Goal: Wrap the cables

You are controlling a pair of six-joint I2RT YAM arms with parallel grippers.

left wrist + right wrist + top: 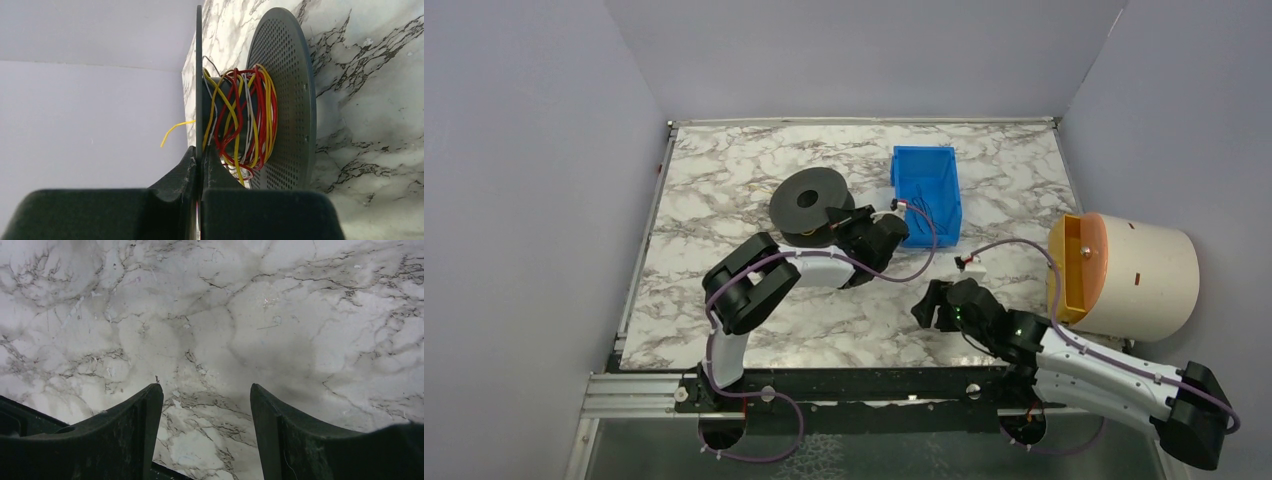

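Observation:
A dark grey spool (809, 203) lies flat on the marble table left of centre. My left gripper (835, 216) is shut on the thin rim of its upper flange (199, 75). In the left wrist view, red, yellow and white cables (243, 120) are wound loosely round the core between the two flanges, the lower one perforated (290, 95). A yellow cable end (172, 131) sticks out past the upper flange. My right gripper (931, 303) is open and empty low over bare marble; its fingers (142, 420) stand wide apart.
A blue bin (926, 194) holding thin wires stands right of the spool. A cream cylinder with an orange insert (1124, 275) lies at the right edge. A small white connector (970, 265) is fixed to the right gripper. Grey walls enclose the table.

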